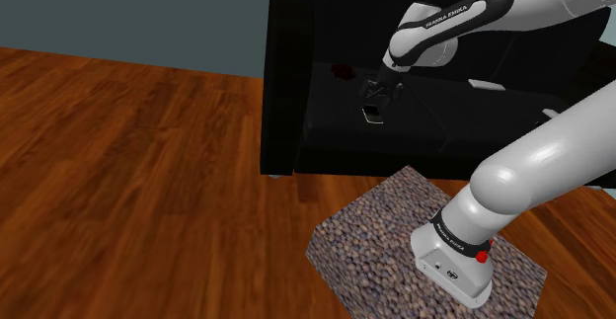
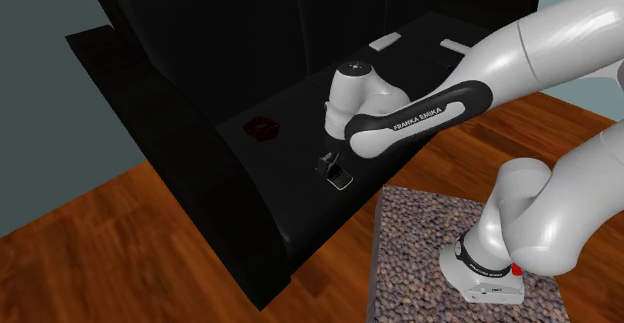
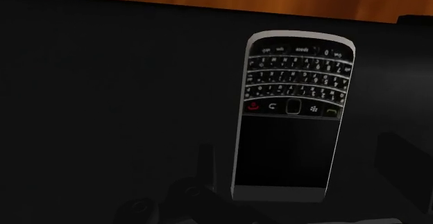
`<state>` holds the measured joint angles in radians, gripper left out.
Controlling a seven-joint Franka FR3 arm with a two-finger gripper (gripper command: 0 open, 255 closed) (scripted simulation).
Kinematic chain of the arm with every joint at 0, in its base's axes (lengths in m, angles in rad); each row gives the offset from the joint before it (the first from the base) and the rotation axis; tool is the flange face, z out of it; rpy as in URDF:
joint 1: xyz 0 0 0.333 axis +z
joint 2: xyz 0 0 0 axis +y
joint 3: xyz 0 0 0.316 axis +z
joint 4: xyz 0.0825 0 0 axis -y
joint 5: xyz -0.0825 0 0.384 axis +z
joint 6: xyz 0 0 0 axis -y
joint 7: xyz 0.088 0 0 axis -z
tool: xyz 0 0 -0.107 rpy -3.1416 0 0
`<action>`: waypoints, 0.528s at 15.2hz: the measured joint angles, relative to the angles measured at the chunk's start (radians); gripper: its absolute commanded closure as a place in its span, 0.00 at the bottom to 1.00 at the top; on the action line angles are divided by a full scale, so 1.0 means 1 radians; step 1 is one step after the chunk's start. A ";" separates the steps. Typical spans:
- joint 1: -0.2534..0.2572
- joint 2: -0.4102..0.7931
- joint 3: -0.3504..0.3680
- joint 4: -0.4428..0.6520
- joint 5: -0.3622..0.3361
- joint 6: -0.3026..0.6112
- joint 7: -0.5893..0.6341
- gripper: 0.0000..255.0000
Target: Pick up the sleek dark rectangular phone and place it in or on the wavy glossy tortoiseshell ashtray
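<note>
Black sofa point(image 1: 286, 90) cushions swallow much of what we see: the black claw point(image 1: 376, 98) blurs into them, and the dark reddish ashtray point(image 2: 264, 129) farther along the seat is barely readable. We make out the claw's fingers point(image 3: 205, 166) spread apart, flanking the phone point(image 3: 291, 112), which lies flat on the seat, ungripped.

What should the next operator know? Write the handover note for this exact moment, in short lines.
The end effector is open, low over the phone, fingers either side of it, not clasping.
The phone lies face up on the black sofa seat, near the front edge.
The ashtray, dark reddish, sits on the same seat, apart from the phone.
Done: approach only.
Left: close on the phone, lift, carry it to the ashtray, release.
</note>
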<state>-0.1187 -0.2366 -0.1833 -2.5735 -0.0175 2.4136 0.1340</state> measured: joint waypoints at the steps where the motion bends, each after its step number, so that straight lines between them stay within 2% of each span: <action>1: 0.001 0.014 -0.001 -0.006 0.003 0.020 -0.002 0.00; 8: 0.004 0.042 -0.003 -0.018 0.009 0.060 -0.006 0.00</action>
<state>-0.1148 -0.1948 -0.1862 -2.5915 -0.0080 2.4738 0.1276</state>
